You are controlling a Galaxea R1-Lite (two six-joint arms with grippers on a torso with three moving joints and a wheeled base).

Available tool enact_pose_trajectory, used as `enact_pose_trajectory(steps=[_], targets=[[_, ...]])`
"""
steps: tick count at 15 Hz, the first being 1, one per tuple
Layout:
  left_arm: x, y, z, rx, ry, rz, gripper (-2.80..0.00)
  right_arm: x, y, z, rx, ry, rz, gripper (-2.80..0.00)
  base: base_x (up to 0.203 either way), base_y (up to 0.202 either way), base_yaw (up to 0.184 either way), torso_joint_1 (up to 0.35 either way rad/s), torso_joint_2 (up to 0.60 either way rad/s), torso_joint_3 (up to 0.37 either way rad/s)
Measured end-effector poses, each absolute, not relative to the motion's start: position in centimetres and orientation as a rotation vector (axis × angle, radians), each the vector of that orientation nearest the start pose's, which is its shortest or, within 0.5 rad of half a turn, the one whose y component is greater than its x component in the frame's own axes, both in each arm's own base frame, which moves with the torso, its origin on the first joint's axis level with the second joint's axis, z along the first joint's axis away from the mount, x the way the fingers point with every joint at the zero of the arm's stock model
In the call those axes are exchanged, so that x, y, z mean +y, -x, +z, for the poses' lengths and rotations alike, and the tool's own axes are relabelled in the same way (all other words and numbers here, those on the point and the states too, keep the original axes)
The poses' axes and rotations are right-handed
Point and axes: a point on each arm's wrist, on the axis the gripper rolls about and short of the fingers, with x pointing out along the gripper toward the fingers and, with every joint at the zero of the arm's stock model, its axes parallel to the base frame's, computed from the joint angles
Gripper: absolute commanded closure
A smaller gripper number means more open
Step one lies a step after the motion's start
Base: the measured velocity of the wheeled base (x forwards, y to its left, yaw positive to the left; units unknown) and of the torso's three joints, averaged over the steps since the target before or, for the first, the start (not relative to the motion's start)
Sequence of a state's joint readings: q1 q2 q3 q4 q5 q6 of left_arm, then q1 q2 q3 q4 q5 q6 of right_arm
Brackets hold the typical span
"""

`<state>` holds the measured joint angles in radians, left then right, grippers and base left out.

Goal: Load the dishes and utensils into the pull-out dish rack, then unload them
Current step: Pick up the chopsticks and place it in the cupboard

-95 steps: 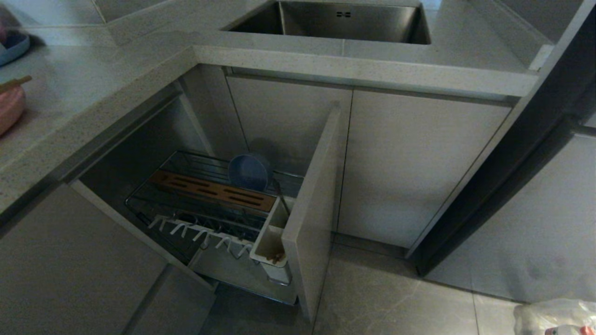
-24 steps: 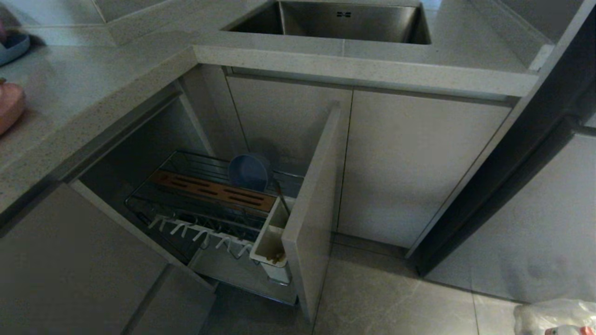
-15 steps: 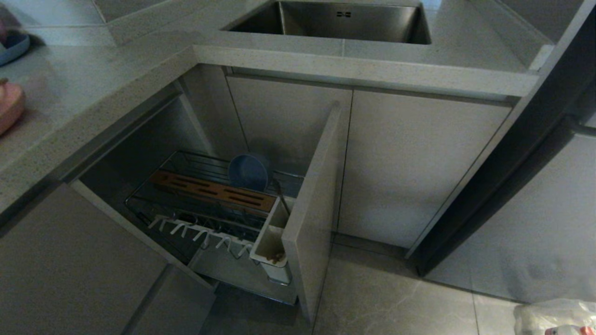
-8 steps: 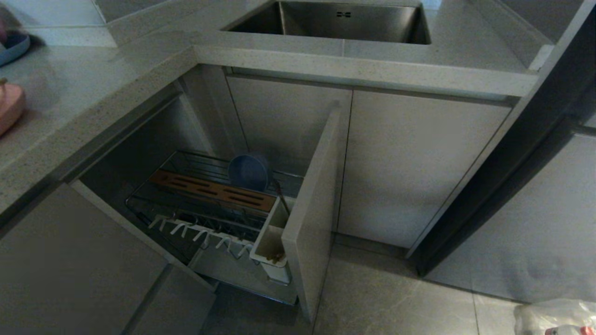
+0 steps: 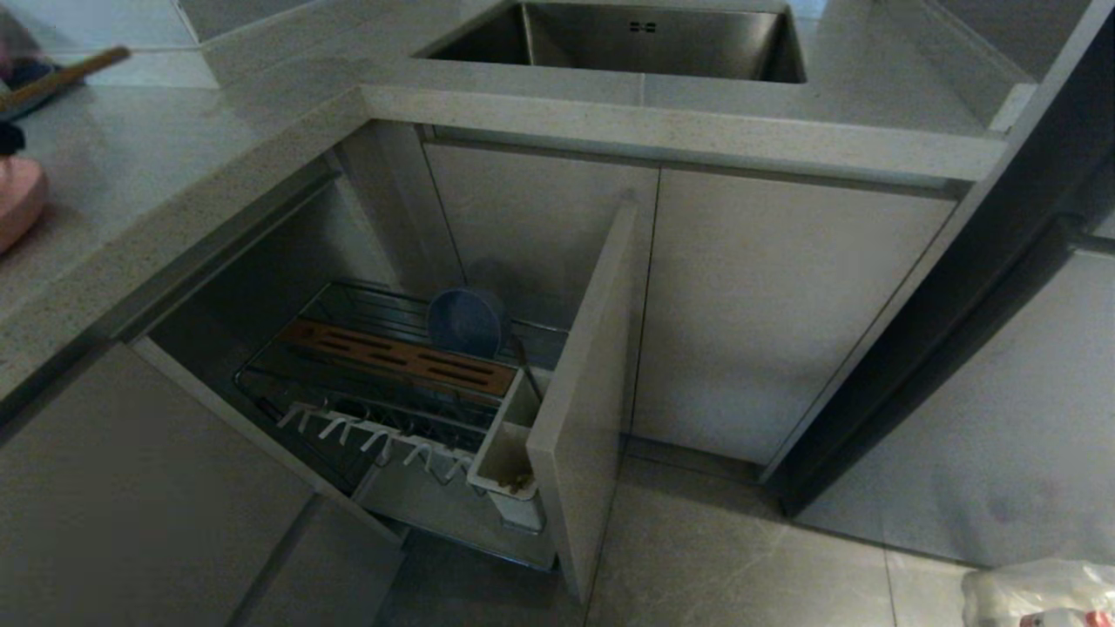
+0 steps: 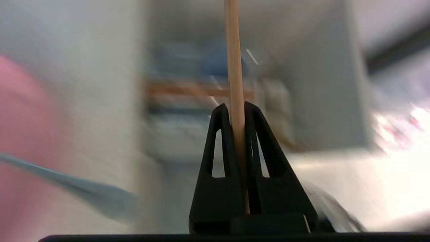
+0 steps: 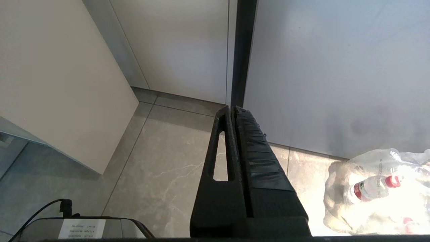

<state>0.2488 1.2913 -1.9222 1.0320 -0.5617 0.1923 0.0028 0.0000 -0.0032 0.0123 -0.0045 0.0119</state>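
Observation:
My left gripper (image 6: 236, 107) is shut on a thin tan wooden chopstick (image 6: 234, 60) that runs out past its fingertips. In the head view that chopstick (image 5: 65, 77) slants over the counter at the far left, with a dark bit of the gripper below it at the edge. The salmon-pink plate (image 5: 17, 205) lies on the counter there. The pull-out dish rack (image 5: 261, 383) stands drawn out under the counter, with the blue-grey bowl (image 5: 466, 322) upright at its back. Its white utensil cup (image 5: 501, 435) has something tan in its bottom. My right gripper (image 7: 232, 108) hangs shut and empty over the floor.
The rack's beige door front (image 5: 584, 392) juts out to the right of the cup. The sink (image 5: 627, 39) is set in the counter (image 5: 174, 174) behind. A clear bag of bottles (image 7: 376, 188) lies on the floor at the right.
The chopstick has come into the head view at the top left, carried by my left gripper as it swings round. The rack, the bowl and the right arm have not moved.

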Motion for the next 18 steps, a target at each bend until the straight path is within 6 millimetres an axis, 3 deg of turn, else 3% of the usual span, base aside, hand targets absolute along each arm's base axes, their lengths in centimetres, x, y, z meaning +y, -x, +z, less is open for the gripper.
enact_pose_trajectory(steps=[7,15,18], targets=[[-0.3,-12.5,37.7,0.668,0.042,-0.531,0.0,0.0,2.3,7.5,0.009,-0.012,-0.002,0.0,0.0,0.0,0.0,0.0,0.0,0.0],[-1.9,-16.2,35.5,0.87,0.023,-0.593,0.0,0.0,2.3,7.5,0.009,-0.012,-0.002,0.0,0.0,0.0,0.0,0.0,0.0,0.0],[-3.6,-18.0,34.5,0.949,-0.048,-0.572,0.0,0.0,2.3,7.5,0.009,-0.012,-0.002,0.0,0.0,0.0,0.0,0.0,0.0,0.0]])
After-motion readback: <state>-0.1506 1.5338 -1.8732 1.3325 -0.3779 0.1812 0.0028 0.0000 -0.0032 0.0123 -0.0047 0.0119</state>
